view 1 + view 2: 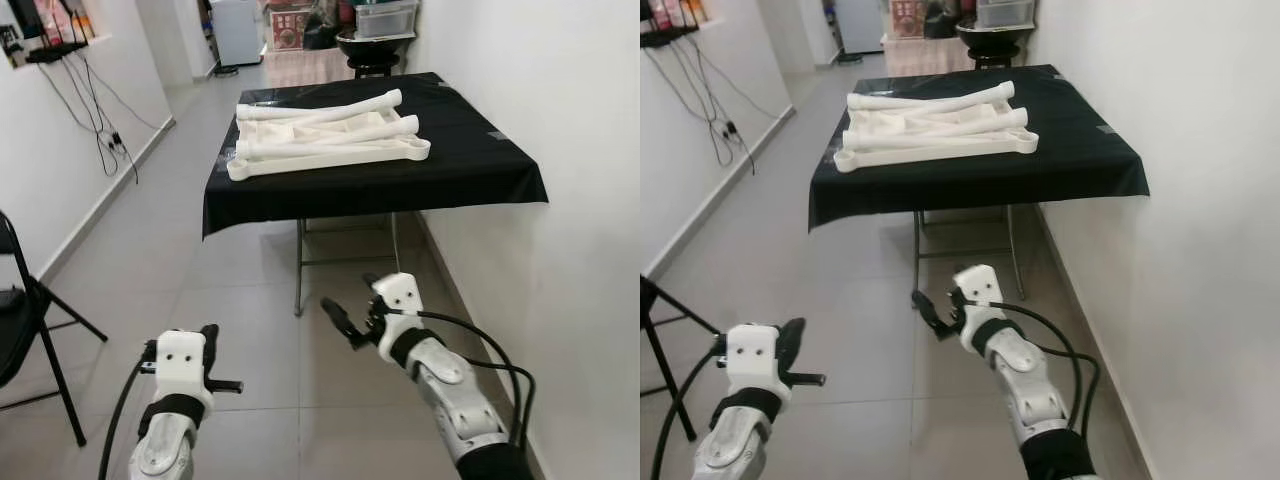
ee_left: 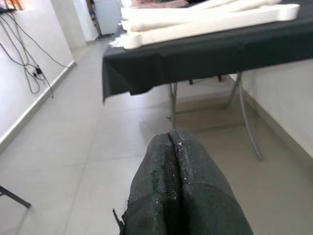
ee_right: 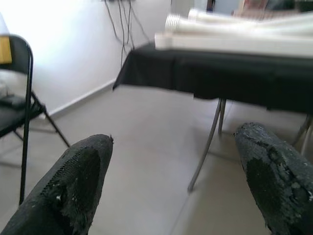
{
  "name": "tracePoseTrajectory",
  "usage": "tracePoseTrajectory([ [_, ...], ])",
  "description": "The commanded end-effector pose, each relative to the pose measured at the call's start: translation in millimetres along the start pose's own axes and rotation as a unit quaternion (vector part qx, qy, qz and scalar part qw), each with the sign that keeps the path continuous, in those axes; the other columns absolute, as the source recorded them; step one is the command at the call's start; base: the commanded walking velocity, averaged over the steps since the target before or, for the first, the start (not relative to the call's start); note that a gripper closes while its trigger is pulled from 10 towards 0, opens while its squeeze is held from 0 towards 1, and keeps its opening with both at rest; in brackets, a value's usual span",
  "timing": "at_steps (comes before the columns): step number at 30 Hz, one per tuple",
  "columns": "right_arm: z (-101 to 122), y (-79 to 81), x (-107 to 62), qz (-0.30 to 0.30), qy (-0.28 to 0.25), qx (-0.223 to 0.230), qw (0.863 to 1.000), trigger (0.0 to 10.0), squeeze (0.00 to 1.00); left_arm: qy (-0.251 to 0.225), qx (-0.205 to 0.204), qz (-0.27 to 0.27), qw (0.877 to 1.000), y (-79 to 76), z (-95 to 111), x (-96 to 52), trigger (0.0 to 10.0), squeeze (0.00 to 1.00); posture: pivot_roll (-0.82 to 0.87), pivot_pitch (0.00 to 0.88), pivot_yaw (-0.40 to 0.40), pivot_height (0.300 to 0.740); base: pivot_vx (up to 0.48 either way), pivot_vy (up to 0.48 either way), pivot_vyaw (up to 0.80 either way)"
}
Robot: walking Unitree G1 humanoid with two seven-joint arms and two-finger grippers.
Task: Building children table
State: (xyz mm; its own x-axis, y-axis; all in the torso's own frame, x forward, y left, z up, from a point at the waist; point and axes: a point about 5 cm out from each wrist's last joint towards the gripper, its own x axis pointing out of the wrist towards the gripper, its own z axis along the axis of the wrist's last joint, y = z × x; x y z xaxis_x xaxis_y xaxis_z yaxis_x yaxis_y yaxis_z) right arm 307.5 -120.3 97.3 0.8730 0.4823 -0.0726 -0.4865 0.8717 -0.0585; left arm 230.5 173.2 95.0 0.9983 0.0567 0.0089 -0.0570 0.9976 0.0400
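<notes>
White table parts lie piled on the black-covered surface ahead of you. Your left hand is pinched closed, empty; your right hand is spread wide, empty, both low over the floor.

- A folding bench under a black cloth stands against the white right wall.
- Pale tiled floor runs down a narrow hallway.
- A black folding chair sits at left.
- Cables hang on the left wall.
</notes>
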Motion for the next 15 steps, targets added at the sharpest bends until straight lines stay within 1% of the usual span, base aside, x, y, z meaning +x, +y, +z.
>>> tracePoseTrajectory([
  [1, 1.2, 4.1, 1.8, 0.008, 0.001, 0.000, 1.000, 10.0, 0.00, 0.005, 0.000, 0.000, 1.000, 1.7, 0.0, 0.4, 10.0, 0.00, -0.10, 0.000, 0.052, 0.740, 0.326, 0.000, 0.00],
  [2, 0.8, 4.3, 1.8, 0.009, 0.005, -0.008, 1.000, 10.0, 0.00, 0.004, 0.000, 0.000, 1.000, 1.6, 0.4, 0.8, 10.0, 0.00, -0.10, 0.000, 0.052, 0.740, 0.326, 0.000, 0.42],
  [4, 0.8, 4.3, 1.8, 0.009, 0.005, -0.008, 1.000, 10.0, 0.00, 0.004, 0.000, 0.000, 1.000, 1.6, 0.4, 0.8, 10.0, 0.00, -0.10, 0.000, 0.052, 0.740, 0.326, 0.000, 0.42],
  [5, 1.6, 4.3, 1.5, 0.010, 0.001, -0.001, 1.000, 10.0, 0.00, 0.004, 0.000, -0.001, 1.000, 1.3, 1.0, 1.0, 10.0, 0.00, -0.10, 0.000, 0.056, 0.740, 0.330, 0.000, 0.80],
  [8, 2.2, 4.7, 1.2, 0.012, -0.003, 0.015, 1.000, 10.0, 0.00, 0.004, -0.001, -0.002, 1.000, 0.9, 2.0, 1.4, 10.0, 0.00, -0.10, 0.000, 0.055, 0.740, 0.330, 0.000, 0.00],
  [15, 2.9, 5.3, 1.5, 0.015, 0.001, 0.011, 1.000, 10.0, 0.00, 0.005, -0.002, -0.005, 1.000, 1.2, 2.5, 2.6, 10.0, 0.00, -0.10, 0.000, 0.058, 0.740, 0.328, 0.000, 0.00],
])
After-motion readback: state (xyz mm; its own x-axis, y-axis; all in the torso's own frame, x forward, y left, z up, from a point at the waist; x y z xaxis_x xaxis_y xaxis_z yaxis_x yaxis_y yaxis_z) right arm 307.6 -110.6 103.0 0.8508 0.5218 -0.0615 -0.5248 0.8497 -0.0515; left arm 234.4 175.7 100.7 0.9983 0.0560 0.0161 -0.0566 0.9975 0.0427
